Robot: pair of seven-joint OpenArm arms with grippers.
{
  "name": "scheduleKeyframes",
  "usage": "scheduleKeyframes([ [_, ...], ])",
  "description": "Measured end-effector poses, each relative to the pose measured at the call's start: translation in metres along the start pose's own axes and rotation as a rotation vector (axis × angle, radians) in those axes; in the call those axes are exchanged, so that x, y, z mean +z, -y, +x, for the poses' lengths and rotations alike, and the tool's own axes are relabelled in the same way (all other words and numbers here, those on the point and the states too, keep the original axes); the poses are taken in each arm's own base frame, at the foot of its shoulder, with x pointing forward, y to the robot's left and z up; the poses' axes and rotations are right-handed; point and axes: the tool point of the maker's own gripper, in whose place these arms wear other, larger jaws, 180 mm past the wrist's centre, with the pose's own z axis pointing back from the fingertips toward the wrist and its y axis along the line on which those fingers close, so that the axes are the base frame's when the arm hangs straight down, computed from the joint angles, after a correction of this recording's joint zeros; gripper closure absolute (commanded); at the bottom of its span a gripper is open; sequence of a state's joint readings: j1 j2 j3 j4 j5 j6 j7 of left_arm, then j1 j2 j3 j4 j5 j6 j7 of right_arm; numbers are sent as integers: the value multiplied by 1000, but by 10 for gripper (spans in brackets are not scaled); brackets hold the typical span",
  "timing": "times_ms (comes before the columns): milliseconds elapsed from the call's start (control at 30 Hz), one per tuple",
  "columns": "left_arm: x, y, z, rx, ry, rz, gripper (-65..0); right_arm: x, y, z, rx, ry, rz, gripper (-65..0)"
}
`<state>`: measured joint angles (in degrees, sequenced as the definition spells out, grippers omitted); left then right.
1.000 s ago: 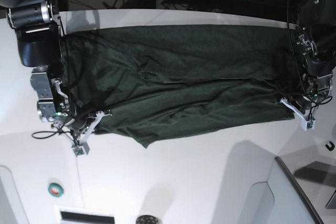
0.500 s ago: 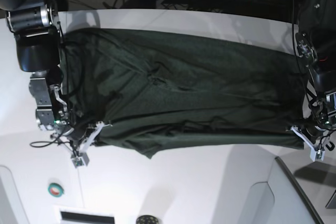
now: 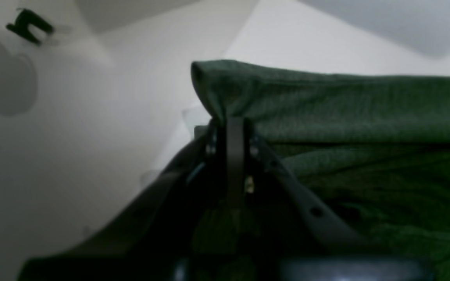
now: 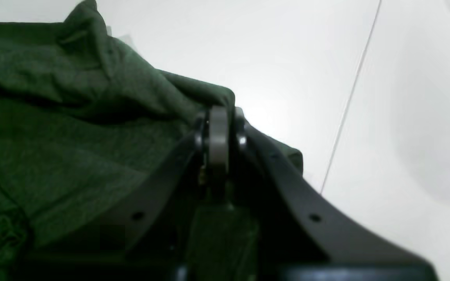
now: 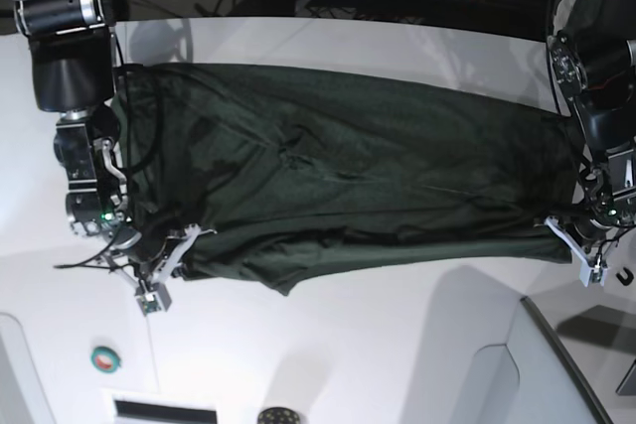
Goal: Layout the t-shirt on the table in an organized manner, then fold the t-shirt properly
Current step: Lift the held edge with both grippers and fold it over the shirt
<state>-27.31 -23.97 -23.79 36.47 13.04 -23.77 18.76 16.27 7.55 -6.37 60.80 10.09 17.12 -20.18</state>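
The dark green t-shirt (image 5: 348,181) is stretched wide across the white table (image 5: 328,345), held taut between both arms. My left gripper (image 5: 574,237) is at the base view's right, shut on a corner of the fabric; in the left wrist view the t-shirt (image 3: 346,113) bunches over the closed left gripper (image 3: 233,125). My right gripper (image 5: 169,250) is at the base view's left, shut on the opposite corner; the right wrist view shows the t-shirt (image 4: 72,117) folded over the closed right gripper (image 4: 219,117). A loose flap of cloth hangs toward the front near the lower middle.
A thin dark seam line (image 4: 350,97) runs across the table beside my right gripper. A small green round object (image 5: 105,357) lies at the front left, and a small black clip (image 5: 624,276) at the right. A grey raised panel (image 5: 556,364) stands at the front right. Cables lie behind the table.
My left gripper has pulled its corner of the t-shirt outward to the right and toward the front, stretching the cloth flatter. The right gripper has shifted only slightly.
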Motion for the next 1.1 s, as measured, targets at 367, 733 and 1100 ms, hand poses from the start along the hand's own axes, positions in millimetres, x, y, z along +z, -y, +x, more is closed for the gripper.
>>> scheduleKeyframes([
  [367, 2, 1, 10, -9, 26, 7, 0, 1, 0, 1, 2, 5, 0, -6],
  [733, 21, 0, 55, 13, 189, 11, 0, 9, 4, 28, 27, 77, -10, -6],
  [1100, 20, 3, 44, 12, 181, 4, 0, 10, 4, 22, 26, 64, -10, -6],
])
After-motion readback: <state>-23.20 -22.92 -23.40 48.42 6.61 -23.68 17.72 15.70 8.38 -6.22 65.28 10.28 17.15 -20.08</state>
